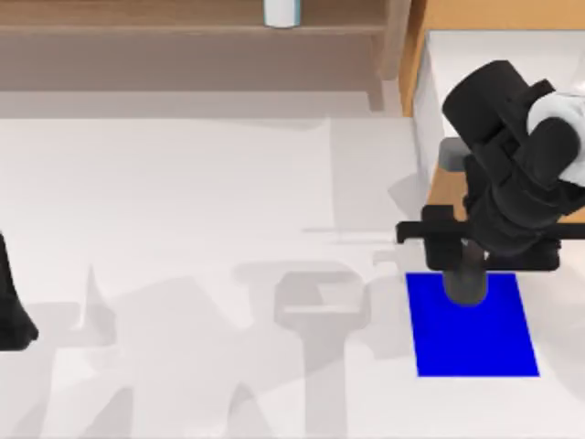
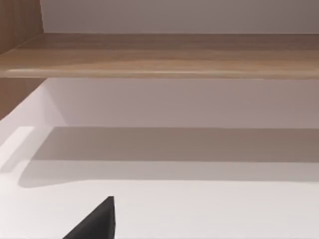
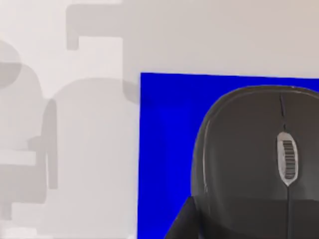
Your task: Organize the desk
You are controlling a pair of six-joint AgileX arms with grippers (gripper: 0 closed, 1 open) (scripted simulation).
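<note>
Mouse (image 3: 259,164) held in right hand (image 1: 466,285) above blue mat, white desk (image 1: 183,201)

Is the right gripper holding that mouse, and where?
Yes: the right gripper is holding the mouse above the blue mat. Left arm parked at the desk's left edge.

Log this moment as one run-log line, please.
right gripper: over blue mat, holding mouse | left arm: parked, desk's left edge | cup: on shelf
</note>
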